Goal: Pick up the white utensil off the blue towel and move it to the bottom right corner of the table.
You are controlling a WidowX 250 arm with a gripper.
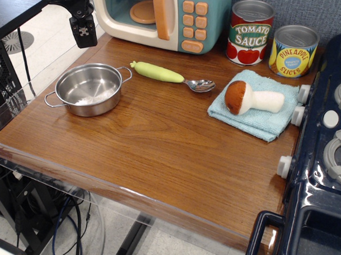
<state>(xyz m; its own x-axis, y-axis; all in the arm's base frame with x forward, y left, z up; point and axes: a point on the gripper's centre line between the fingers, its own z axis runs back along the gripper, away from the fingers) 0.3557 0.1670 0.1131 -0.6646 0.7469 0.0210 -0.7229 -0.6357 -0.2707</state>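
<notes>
The white utensil is a plush mushroom (253, 98) with a cream stem and a reddish-brown cap. It lies on its side on the light blue towel (253, 120) at the right of the brown wooden table (160, 144), cap to the left. My gripper (83, 31) hangs at the top left, above the table's far left corner and far from the mushroom. Only its dark body shows, and its jaws cannot be made out.
A steel pot (89, 88) stands at the left. A spoon with a yellow-green handle (168, 75) lies behind the middle. A toy microwave (166, 18), a tomato sauce can (250, 32) and a pineapple can (293, 50) line the back. A navy toy stove (323, 172) fills the right edge.
</notes>
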